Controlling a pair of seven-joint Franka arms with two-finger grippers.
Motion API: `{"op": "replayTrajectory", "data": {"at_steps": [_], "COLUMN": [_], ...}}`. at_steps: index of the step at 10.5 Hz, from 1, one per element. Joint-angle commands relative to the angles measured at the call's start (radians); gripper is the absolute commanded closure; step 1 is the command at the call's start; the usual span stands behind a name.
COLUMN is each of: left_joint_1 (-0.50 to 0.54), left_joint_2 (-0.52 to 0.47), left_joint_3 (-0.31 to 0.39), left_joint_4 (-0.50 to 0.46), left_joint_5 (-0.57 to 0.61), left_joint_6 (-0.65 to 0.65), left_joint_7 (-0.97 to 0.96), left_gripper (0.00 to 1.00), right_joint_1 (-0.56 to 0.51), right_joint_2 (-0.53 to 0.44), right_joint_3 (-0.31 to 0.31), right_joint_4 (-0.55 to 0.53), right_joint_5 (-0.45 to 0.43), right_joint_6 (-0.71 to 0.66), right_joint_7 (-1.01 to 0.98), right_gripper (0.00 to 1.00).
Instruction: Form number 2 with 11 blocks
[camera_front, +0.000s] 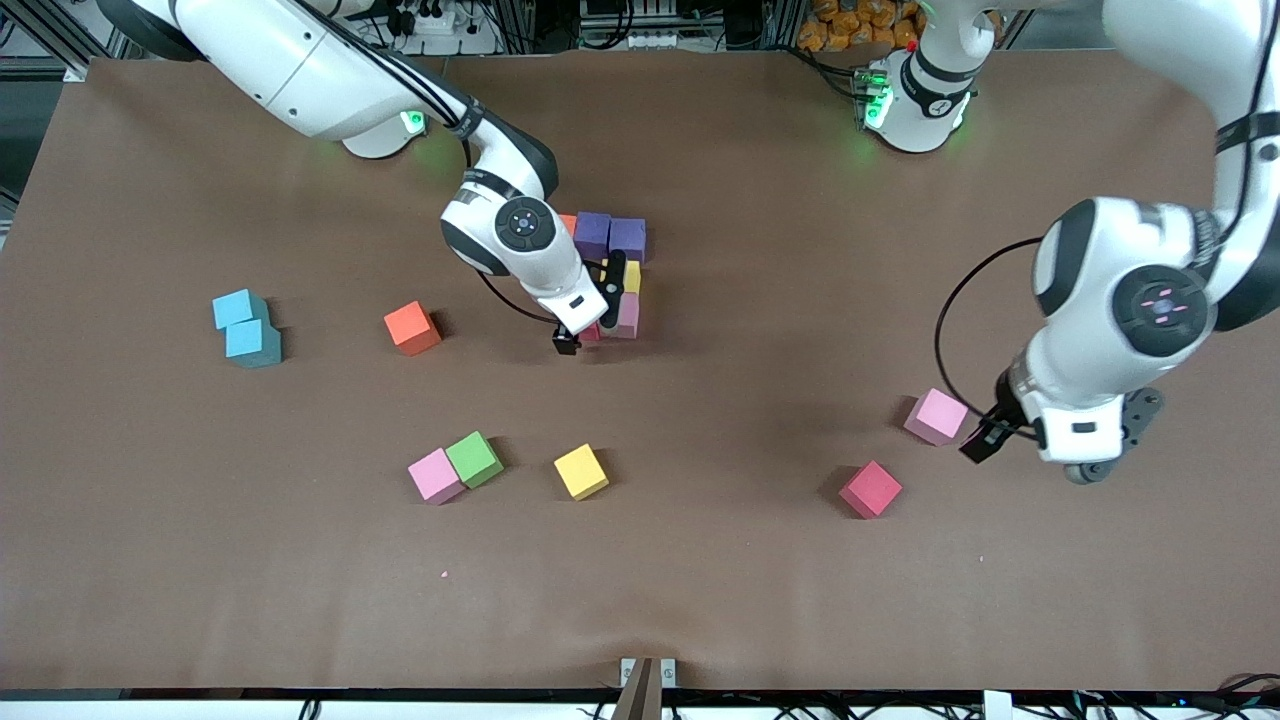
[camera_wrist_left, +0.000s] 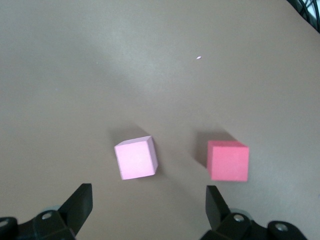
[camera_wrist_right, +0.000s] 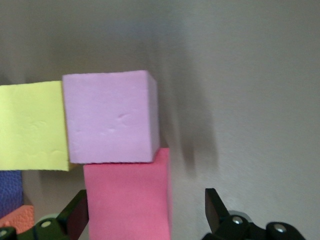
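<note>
Nearest the front camera lay the loose blocks we had yet to use: a crimson-red cube (camera_front: 870, 489), a yellow cube (camera_front: 581, 471), a green cube (camera_front: 474, 458) touching a pink cube (camera_front: 436, 476), and farther up an orange cube (camera_front: 412, 328). Our left gripper (camera_front: 985, 436) hung spread and empty high above the table. Farthest, in the table's middle, our right gripper (camera_front: 592, 307) stood released astride the red cube (camera_wrist_right: 127, 197) of the half-built number 2 (camera_front: 612, 272), beside its lilac-pink cube (camera_wrist_right: 107, 116), likely so they sat edge to edge.

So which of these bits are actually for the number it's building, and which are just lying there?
For the job: started number 2; loose orange cube, green cube, yellow cube, crimson cube, pink cube beside the green, pink cube near the crimson; right gripper, open over the number; left gripper, open high above the table.
Just lying about: two light-blue cubes.
</note>
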Motion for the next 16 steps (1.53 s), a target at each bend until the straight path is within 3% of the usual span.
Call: {"op": "replayTrajectory", "data": {"at_steps": [1, 5, 8, 11, 14, 16], "left_joint_1": [0.032, 0.106, 0.158, 0.152, 0.12, 0.086], "left_joint_2": [-0.123, -0.29, -0.31, -0.301, -0.284, -0.274], "left_joint_3": [-0.015, -0.014, -0.014, -0.015, -0.017, -0.015], "left_joint_4": [-0.112, -0.211, -0.182, -0.125, -0.105, -0.103], "left_joint_5": [-0.043, -0.086, -0.11, -0.11, -0.109, -0.109], "left_joint_6": [-0.041, -0.044, -0.051, -0.139, -0.14, -0.143], "left_joint_7": [0.108, 0.201, 0.483, 0.701, 0.829, 0.834], "left_gripper": [0.0, 0.0, 0.0, 0.0, 0.0, 0.0], "right_joint_1": [-0.062, -0.174, -0.281, -0.306, -0.303, -0.297], "right_joint_2": [-0.057, -0.112, -0.086, -0.01, 0.033, 0.062], "right_joint_3": [0.017, 0.012, 0.006, 0.003, -0.006, -0.051], "right_joint_4": [-0.01, 0.006, 0.045, 0.14, 0.182, 0.182], "right_joint_5": [-0.018, -0.017, -0.02, -0.026, -0.04, -0.023], "right_joint_6": [-0.026, -0.053, -0.044, -0.043, -0.029, 0.044], "right_joint_7": [0.002, -0.037, -0.08, -0.129, -0.15, -0.144], "right_gripper": [0.0, 0.0, 0.0, 0.0, 0.0, 0.0]}}
